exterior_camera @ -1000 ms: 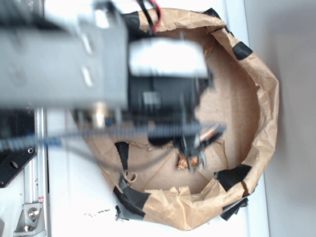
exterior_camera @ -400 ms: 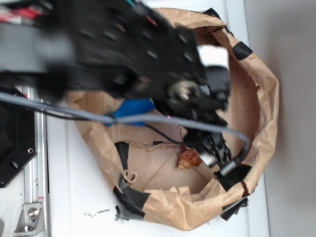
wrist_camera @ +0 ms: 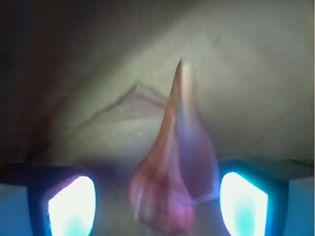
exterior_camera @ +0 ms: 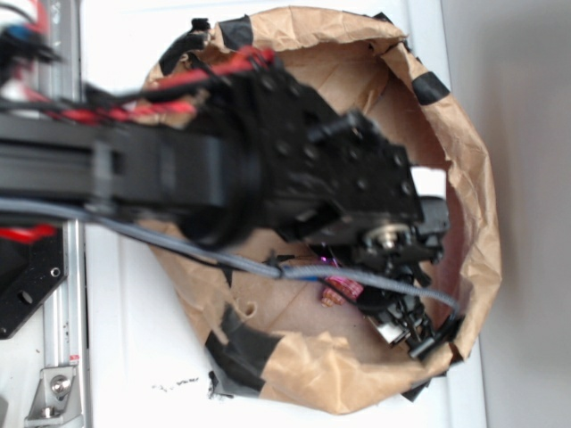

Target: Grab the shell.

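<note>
- The shell [wrist_camera: 170, 177] lies on the brown paper floor [exterior_camera: 294, 316] of a crumpled paper basket [exterior_camera: 477, 205], toward the basket's lower side in the outside view, where only a small orange and pink patch of it [exterior_camera: 341, 291] shows under the arm.
- In the wrist view the shell fills the lower middle of the picture, its ribbed orange body low and its thin point running up and away from the camera; the picture is blurred.
- The gripper [wrist_camera: 158, 206] sits over the shell with its two fingers [wrist_camera: 71, 206] spread apart, one on each side of the shell's wide end, both lit bright white and blue.
- A gap of paper floor shows between each finger and the shell, so the fingers are close beside it but not pressing on it.
- From outside, the gripper [exterior_camera: 410, 325] reaches down near the basket's lower right wall, just right of the shell.
- The black arm [exterior_camera: 268, 169] crosses most of the basket from the left, and a grey cable [exterior_camera: 178, 241] hangs across below it.
- Black tape [exterior_camera: 431, 87] patches the basket's rim in several places.
- The basket stands on a white table [exterior_camera: 125, 357].
</note>
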